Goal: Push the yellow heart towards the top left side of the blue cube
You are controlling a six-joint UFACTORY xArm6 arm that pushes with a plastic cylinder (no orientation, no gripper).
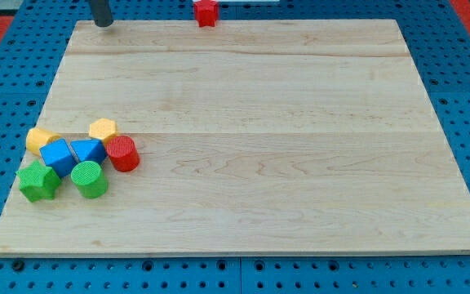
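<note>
Yellow heart [42,139] sits touching the blue cube [58,155], well below my tip [102,24]; this plain rod tool has nothing to spread or pinch.

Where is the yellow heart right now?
The yellow heart sits at the view's left, touching the blue cube at its upper left.

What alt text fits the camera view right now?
My tip sits at the board's top left edge, far from a cluster at lower left: yellow heart, blue cube, blue triangular block, yellow hexagon, red cylinder, green star, green cylinder.
</note>
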